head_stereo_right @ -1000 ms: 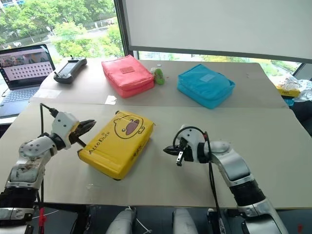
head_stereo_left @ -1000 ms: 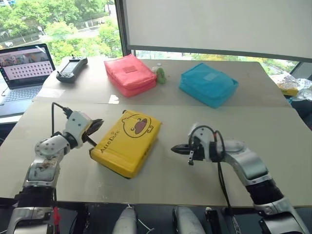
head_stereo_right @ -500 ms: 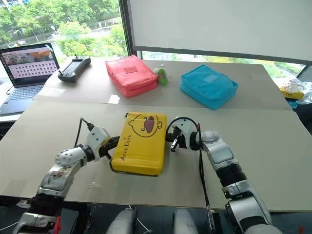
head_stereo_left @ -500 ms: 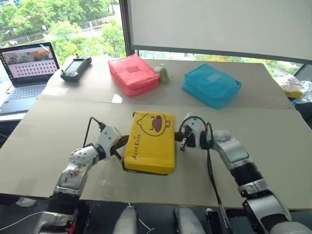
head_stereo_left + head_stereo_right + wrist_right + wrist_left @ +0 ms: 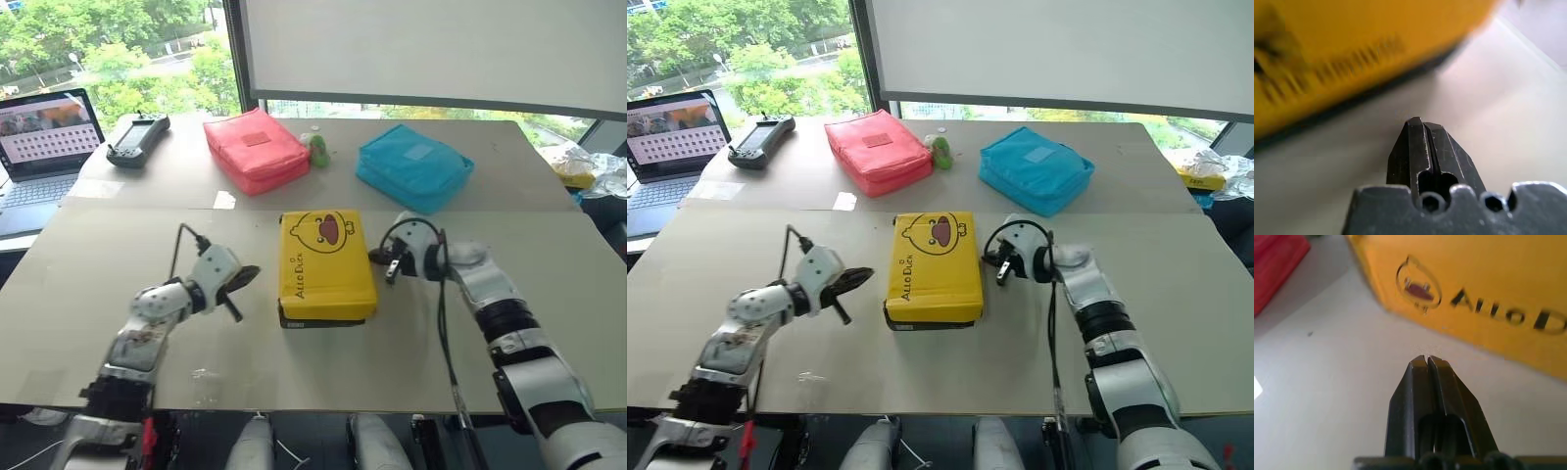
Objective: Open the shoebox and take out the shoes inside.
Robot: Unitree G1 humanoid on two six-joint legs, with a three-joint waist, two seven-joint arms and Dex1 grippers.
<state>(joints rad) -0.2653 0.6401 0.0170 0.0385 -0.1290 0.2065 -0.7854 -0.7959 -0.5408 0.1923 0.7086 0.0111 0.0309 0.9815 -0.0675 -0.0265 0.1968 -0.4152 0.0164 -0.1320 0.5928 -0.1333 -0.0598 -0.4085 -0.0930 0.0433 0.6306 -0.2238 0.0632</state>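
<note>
Laptop (image 5: pixel 44 137) and a black controller (image 5: pixel 137 137) sit at the far left of the table (image 5: pixel 549 294), with a red pouch (image 5: pixel 257 149) and a blue pouch (image 5: pixel 413 168) further along the back. Nearer us, our left gripper (image 5: pixel 245 275) points at the shoebox (image 5: pixel 323 262) from just beside its left flank, fingers pressed together and apart from the cardboard. The shoebox lies flat at the table's middle, yellow lid still on, duck face up, black sides showing at the near end. Our right gripper (image 5: pixel 380 257) is at the box's right flank, fingers likewise pressed together on nothing; whether it touches the side we cannot tell.

We judge the box light and stiff, its printed lid probably smooth enough to slip under a push. It looks too wide to pinch across, so the lid's lower edge on a long side seems the place to take hold, lifting there while the other gripper steadies the black base. The shoes are hidden inside.
</note>
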